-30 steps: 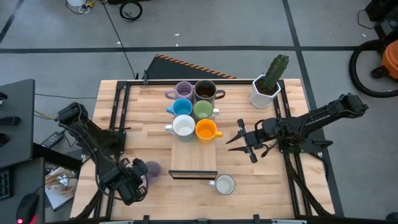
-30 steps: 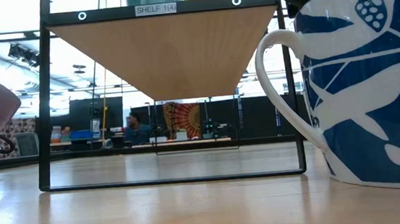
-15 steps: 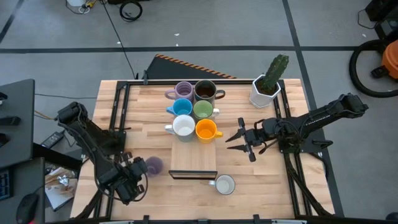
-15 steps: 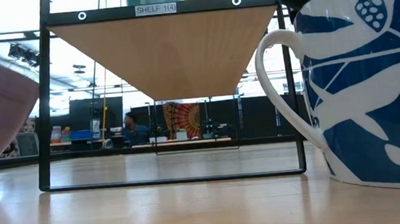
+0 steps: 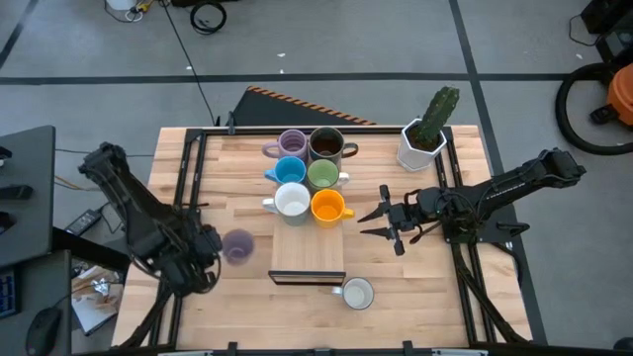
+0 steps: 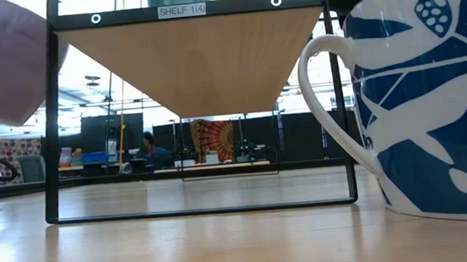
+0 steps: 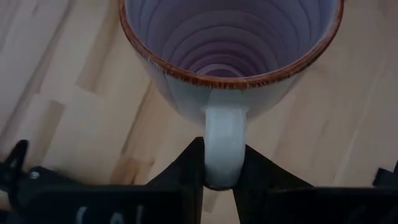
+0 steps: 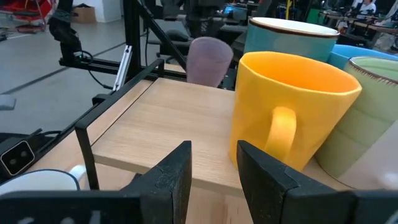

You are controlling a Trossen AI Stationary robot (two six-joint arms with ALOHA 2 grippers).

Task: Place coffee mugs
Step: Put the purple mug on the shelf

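- Left gripper (image 7: 217, 163) pinches the pale handle of a purple mug (image 7: 230, 50), its two dark fingers closed on either side of the loop; the mug has a ridged lilac inside and a reddish-brown rim.
- From above, that purple mug (image 5: 237, 244) hangs over the table's (image 5: 227, 307) left part, just beside the shelf's (image 5: 308, 259) left edge; in the low view it is clear of the tabletop.
- At the near edge, a white mug (image 5: 356, 293) with blue leaf patterns sits on the table just in front of the shelf, handle toward the left.
- Right gripper (image 5: 373, 223) hovers right of the shelf with its fingers slightly apart, holding nothing; it faces the orange mug (image 8: 286, 115).
- On the shelf, six mugs stand in two columns: plain white mug (image 5: 291, 201) and orange in front, blue mug (image 5: 289, 171) and green mug (image 5: 322, 175) in the middle, a second purple mug (image 5: 292, 144) and dark brown mug (image 5: 326, 145) at the back.
- Farthest right, a white pot with a cactus (image 5: 429, 129) stands at the table's back corner.
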